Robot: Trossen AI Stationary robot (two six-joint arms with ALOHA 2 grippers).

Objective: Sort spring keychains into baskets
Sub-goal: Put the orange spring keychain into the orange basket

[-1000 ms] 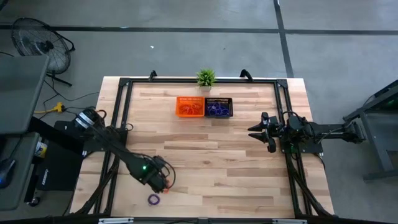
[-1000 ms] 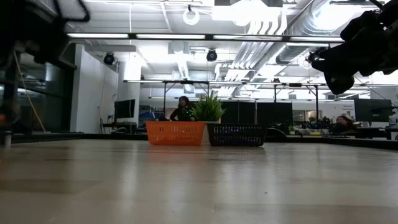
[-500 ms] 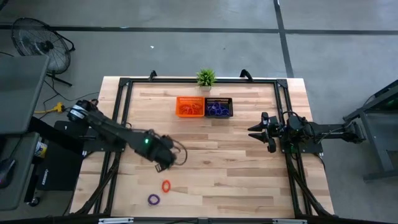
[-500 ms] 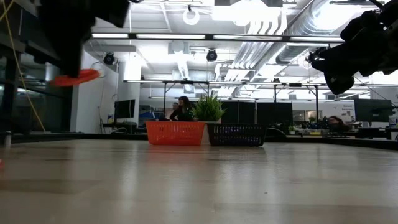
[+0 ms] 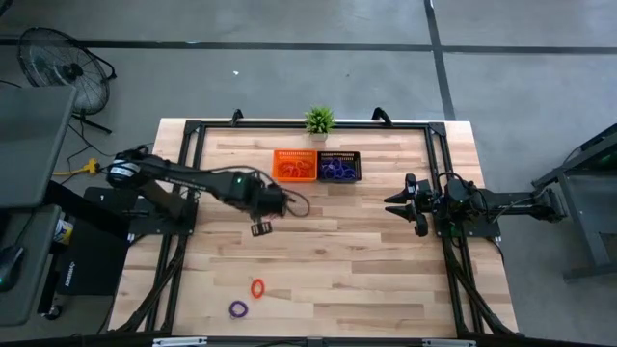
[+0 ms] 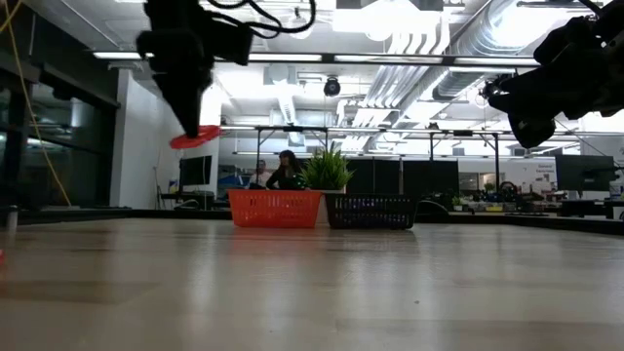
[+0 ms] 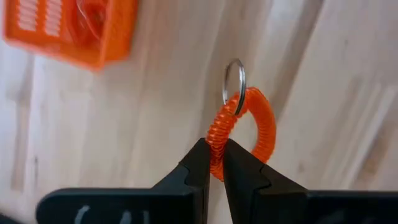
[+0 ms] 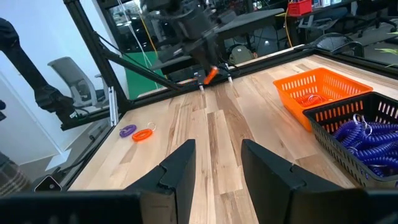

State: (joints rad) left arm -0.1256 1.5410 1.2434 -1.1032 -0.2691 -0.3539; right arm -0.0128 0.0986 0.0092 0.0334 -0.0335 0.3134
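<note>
Two keychains are lying loose on the surface (image 5: 386, 270) near its front edge: an orange one (image 5: 257, 287) and a purple one (image 5: 238, 308) just beside it, both well apart from the baskets at the far edge. A third, an orange coil (image 7: 249, 134) with a metal ring, is hanging pinched between the narrow jaws of the left gripper (image 7: 214, 165), which is carrying it in the air, near the orange basket (image 5: 294, 165) but not yet over it. In the low view the coil is showing as a red shape under the raised gripper, well above the wood.

Both baskets are already holding sorted pieces: orange coils are sitting in the orange basket, and a heap of purple coils is filling the black basket (image 5: 339, 166), which is touching the orange one side by side.

By this look the job is nearing its end, with one drop pending and two pickups left, one for each basket.

Off to the side, the right gripper (image 5: 395, 202) is waiting over the surface's right part, its jaws standing apart and holding nothing.
</note>
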